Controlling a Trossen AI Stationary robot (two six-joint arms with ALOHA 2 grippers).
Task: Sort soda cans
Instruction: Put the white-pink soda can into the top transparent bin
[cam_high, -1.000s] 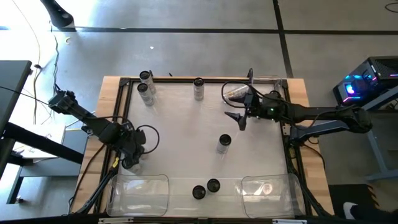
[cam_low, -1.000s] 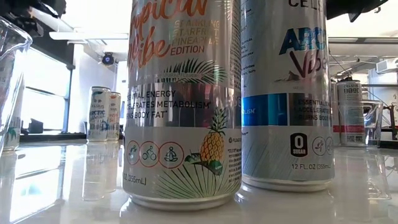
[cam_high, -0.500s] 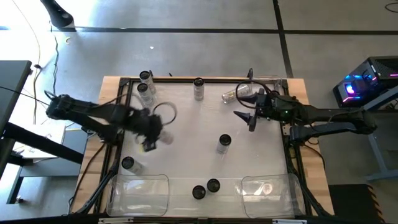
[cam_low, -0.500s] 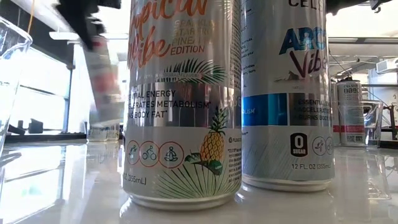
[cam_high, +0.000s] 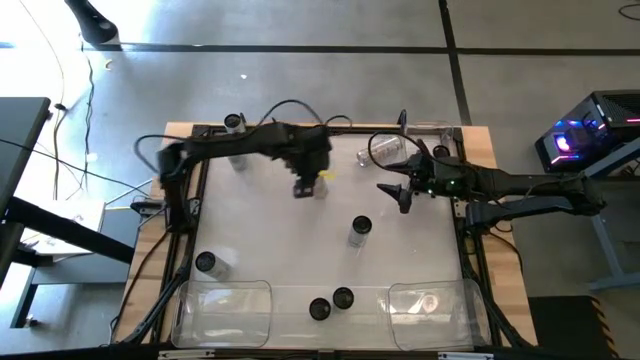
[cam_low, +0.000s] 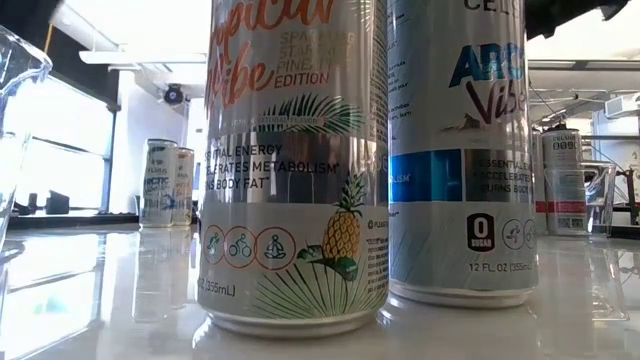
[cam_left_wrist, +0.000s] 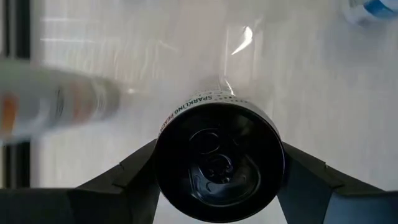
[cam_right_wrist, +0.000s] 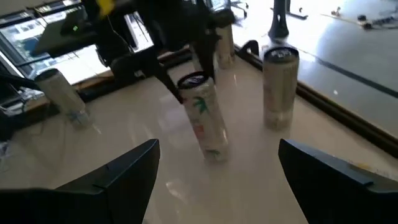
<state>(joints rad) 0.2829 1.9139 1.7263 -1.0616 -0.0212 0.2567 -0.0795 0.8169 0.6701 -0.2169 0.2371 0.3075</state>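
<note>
My left gripper (cam_high: 312, 182) (cam_left_wrist: 219, 177) hangs over the table's far middle, shut on a soda can (cam_right_wrist: 205, 118) with a dark top and palm print. Another can (cam_right_wrist: 280, 87) stands just beyond it by the far rail. More cans stand at the far left (cam_high: 232, 122), centre right (cam_high: 358, 230) and near left (cam_high: 205, 262). Two stand at the near middle (cam_high: 318, 308) (cam_high: 342, 297) and fill the low view (cam_low: 295, 170) (cam_low: 460, 150). My right gripper (cam_high: 397, 195) (cam_right_wrist: 214, 186) is open over the far right and touches nothing. My left gripper pinches the can just below its top rim (cam_left_wrist: 163, 134), one finger (cam_right_wrist: 174, 87) on each side of it. The fingers come from above, pointing down. The can hangs below them, about upright; its base looks clear of the table, though that is not certain.
Two clear plastic bins sit along the near edge, one left (cam_high: 225, 284) and one right (cam_high: 430, 286). A black rail (cam_high: 190, 200) frames the table. A clear container (cam_high: 385, 148) lies near the far right corner. Open tabletop lies left of centre.
My left gripper has swept from the table's near left toward the far middle, moving right and away from the near edge, carrying a can raised off the table. One can stays standing at the near left.
</note>
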